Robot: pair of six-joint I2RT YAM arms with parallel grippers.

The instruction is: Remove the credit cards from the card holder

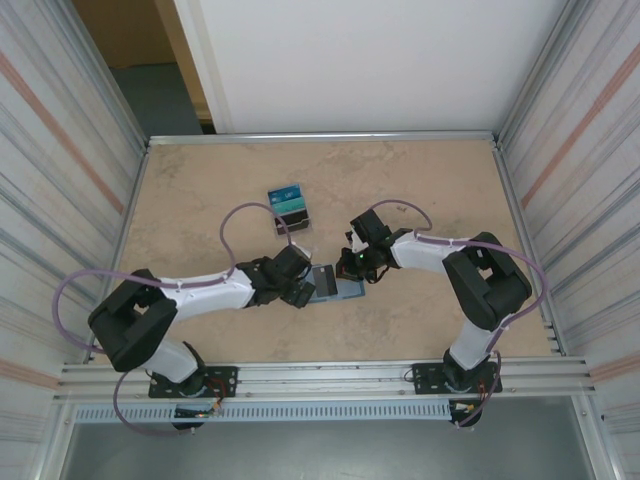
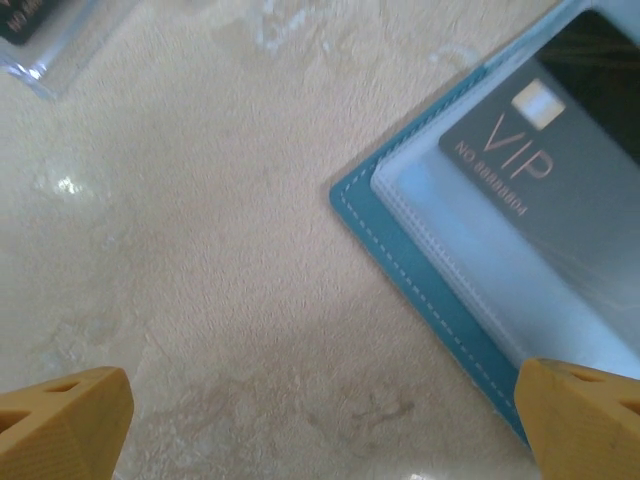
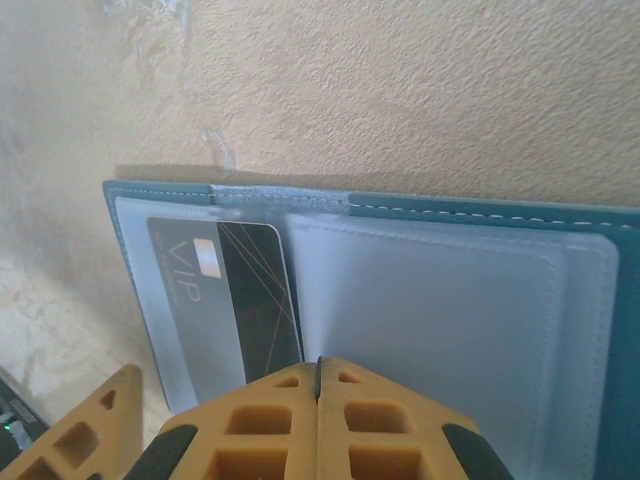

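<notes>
Card holder [image 1: 345,290]: I see it lying open and flat on the worktop [image 1: 420,190], pocket side up, between my two sets of jaws.
Left jaws: released and spread wide. One yellow fingertip [image 2: 60,420] is over bare worktop, and the other is above the holder's stitched teal edge near its corner. Nothing sits between them.
Right jaws: clenched, with the two fingertips [image 3: 270,425] pressed together and nothing gripped. They are over the holder's clear pocket, just beside the dark card's edge. I cannot tell whether they touch it.
Removed credit cards [image 1: 290,208]: a small blue and teal stack in a clear case, beyond the left jaws and apart from the right jaws.
Dark card [image 3: 235,300]: marked VIP, tucked under the clear pocket on the half of the holder nearest the left jaws.
</notes>
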